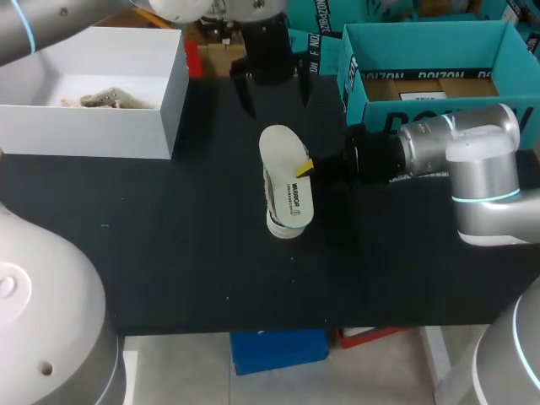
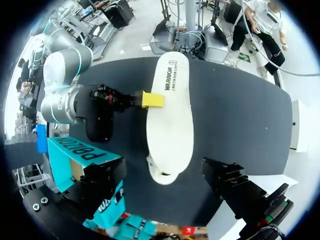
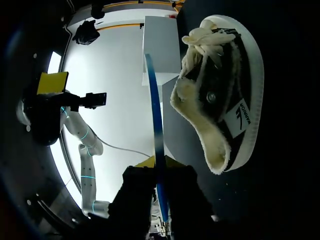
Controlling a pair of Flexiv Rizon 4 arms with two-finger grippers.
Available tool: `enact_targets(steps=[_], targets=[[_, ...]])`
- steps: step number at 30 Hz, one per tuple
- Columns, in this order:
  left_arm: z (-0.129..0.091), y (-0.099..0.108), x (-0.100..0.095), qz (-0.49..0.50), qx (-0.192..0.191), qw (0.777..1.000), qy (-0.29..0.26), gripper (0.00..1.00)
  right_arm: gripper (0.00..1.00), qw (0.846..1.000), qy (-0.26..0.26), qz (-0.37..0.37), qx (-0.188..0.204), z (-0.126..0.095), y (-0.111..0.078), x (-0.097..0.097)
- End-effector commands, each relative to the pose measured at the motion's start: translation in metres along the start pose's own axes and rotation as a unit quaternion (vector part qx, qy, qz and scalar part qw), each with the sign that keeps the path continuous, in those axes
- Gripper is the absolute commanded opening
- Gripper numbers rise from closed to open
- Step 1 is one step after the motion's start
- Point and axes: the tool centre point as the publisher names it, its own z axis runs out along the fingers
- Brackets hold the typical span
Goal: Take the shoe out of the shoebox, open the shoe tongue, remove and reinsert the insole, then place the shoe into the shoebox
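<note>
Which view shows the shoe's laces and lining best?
The right wrist view: the shoe stands with its laces and fleecy lining facing that camera. The head and left wrist views show mainly the white insole held above the shoe.

A dark shoe [image 1: 285,181] stands upright on the black table [image 1: 169,253], with the right gripper [image 1: 305,168] holding its insole above it. Just behind the shoe hangs the left gripper [image 1: 274,99], fingers spread. A teal shoebox [image 1: 371,114] stands behind and right of the shoe, a white box [image 1: 93,131] behind and left.
</note>
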Motion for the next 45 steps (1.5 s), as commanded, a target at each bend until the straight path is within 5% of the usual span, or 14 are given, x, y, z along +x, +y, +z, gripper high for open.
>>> enact_targets(steps=[1, 10, 33, 45], targets=[[-0.002, -0.014, 0.003, 0.003, -0.003, 1.0, -0.005, 1.0, 0.0, 1.0, 0.0, 0.0, 0.0, 0.001, 0.0, -0.001], [-0.001, -0.039, 0.01, 0.001, 0.009, 1.0, -0.011, 1.0, 0.0, 1.0, 0.0, 0.0, 0.0, 0.001, 0.0, -0.001], [-0.013, -0.155, 0.027, 0.014, 0.062, 0.997, -0.038, 1.0, 0.0, 1.0, 0.0, 0.0, 0.0, 0.001, 0.0, -0.001], [-0.013, -0.174, 0.036, 0.008, 0.031, 0.999, -0.008, 1.0, 0.0, 1.0, 0.0, 0.0, 0.0, 0.001, 0.0, -0.001]])
